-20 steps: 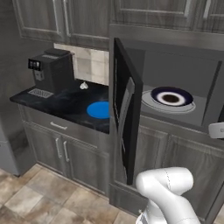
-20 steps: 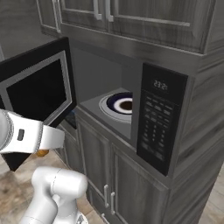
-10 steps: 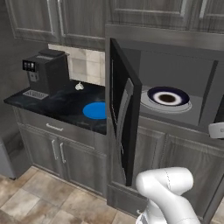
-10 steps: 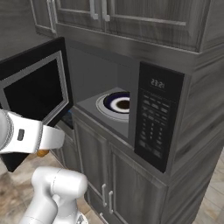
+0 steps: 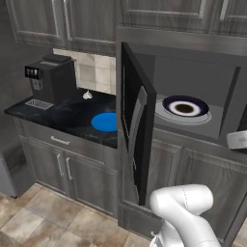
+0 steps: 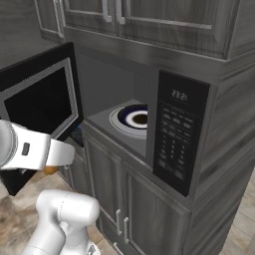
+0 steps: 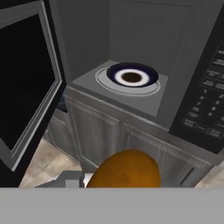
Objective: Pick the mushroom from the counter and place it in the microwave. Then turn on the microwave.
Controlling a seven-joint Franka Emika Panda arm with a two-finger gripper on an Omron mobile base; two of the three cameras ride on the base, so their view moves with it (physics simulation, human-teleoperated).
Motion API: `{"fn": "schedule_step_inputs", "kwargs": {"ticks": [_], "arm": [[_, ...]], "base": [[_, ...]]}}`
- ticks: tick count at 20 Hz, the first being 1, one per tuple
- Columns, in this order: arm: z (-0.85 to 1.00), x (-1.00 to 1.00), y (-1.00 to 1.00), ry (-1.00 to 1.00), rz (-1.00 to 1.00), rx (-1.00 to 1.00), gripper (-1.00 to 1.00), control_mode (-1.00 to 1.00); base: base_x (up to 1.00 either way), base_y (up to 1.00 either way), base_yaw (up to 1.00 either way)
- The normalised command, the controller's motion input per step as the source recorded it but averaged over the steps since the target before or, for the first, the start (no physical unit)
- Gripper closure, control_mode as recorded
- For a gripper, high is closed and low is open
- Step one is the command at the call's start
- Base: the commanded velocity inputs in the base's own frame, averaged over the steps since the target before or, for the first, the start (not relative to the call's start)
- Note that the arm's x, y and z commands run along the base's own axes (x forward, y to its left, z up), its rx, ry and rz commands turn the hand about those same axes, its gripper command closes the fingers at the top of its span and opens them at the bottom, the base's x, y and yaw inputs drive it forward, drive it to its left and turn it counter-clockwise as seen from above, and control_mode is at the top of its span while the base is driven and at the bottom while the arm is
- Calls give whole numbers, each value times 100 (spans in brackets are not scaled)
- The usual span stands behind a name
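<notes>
The gripper [image 7: 124, 186] is clenched on the mushroom [image 7: 126, 169]: in the hand view its orange-brown cap sits right at the fingers, filling the space between them, and in the right base view an orange speck shows under the wrist end of the arm. One grey finger shows just left of the cap.

Straight ahead of the fingers and a little above them lies the microwave [image 6: 182, 132], its cavity open. On the cavity floor rests a plate [image 7: 132, 77], dark-rimmed with a white ring and a brown centre. The mushroom is well short of it, outside the cavity and below its front edge. To the fingers' left the door [image 7: 26, 83] stands swung wide; to their right is the button panel [image 7: 209, 107].

Far off beyond the door is the counter [image 5: 67, 118], with a blue disc [image 5: 106, 122], a small whitish lump [image 5: 87, 95] and a coffee machine [image 5: 50, 79].

By my reading, the pick is done and the carry is under way. Left to do: reach into the cavity, release the mushroom, withdraw, shut the door and press start.
</notes>
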Motion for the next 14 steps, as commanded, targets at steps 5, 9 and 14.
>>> {"fn": "schedule_step_inputs", "kwargs": {"ticks": [5,9,14], "arm": [[0,47,0,0,-13,0,100,-100],[0,52,0,0,-13,0,100,-100],[-3,55,0,-6,-3,0,100,-100]], "base": [[0,0,0],[0,0,0],[0,0,0]]}}
